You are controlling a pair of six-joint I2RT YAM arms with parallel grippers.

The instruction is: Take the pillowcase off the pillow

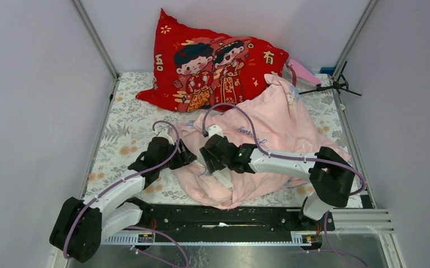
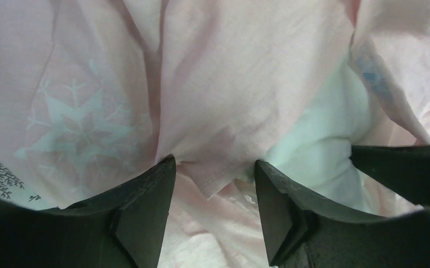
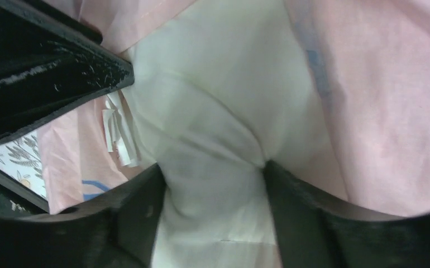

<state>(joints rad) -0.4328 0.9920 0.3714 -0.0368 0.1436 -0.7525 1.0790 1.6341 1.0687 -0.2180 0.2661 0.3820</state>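
Closes on a bulge of the pillow [image 3: 218, 100] with the wide-set jaws of the right gripper [image 3: 213, 178], likely to anchor it at the mouth of the pillowcase [image 1: 280, 125], heaped on the table [image 1: 123, 134] and covering most of it. Sets the left gripper [image 2: 215, 167] open, straddling but not pinching a fold of that pink fabric, seemingly ready for a bite to pull from.

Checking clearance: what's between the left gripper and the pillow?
Left wrist view: a hemmed fold of pillowcase lies between the open left gripper and the white pillow beyond.
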